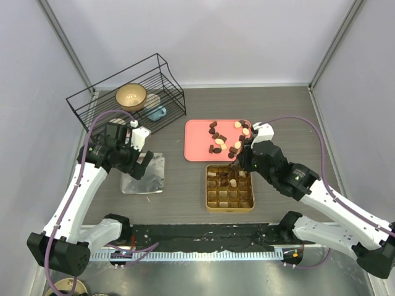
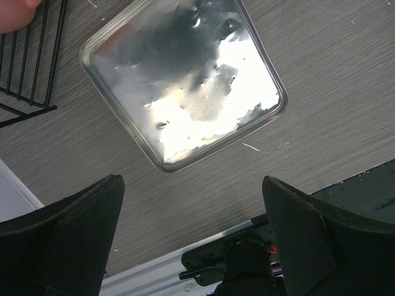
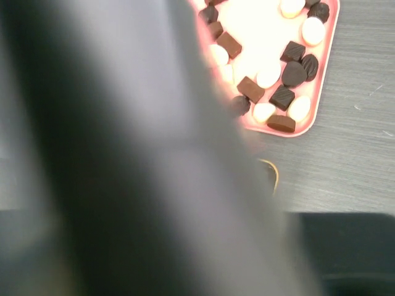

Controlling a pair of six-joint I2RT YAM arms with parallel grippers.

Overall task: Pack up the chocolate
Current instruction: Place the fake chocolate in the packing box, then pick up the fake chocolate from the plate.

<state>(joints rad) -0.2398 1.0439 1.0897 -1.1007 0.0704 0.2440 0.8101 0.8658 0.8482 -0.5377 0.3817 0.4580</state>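
The chocolate [image 1: 217, 139] lies as several small dark and cream pieces on the pink tray [image 1: 197, 147]. The gold gridded tin [image 1: 229, 209] sits just in front of it, with a few pieces [image 1: 222, 179] in its far cells. My right gripper [image 1: 236, 163] hangs over the tin's far edge. In the right wrist view a blurred dark shape [image 3: 123, 185] fills most of the frame, so its jaws are hidden. Chocolate [image 3: 285, 73] on the pink tray [image 3: 265, 24] shows beyond it. My left gripper [image 1: 139, 161] is wide open and empty above a silver lid [image 2: 185, 80].
A black wire rack [image 1: 126, 92] at the back left holds a gold bowl [image 1: 131, 97] and a blue item [image 1: 158, 113]. The silver lid [image 1: 145, 176] lies left of the tin. The rack's corner [image 2: 31, 55] shows in the left wrist view. Walls close in on three sides.
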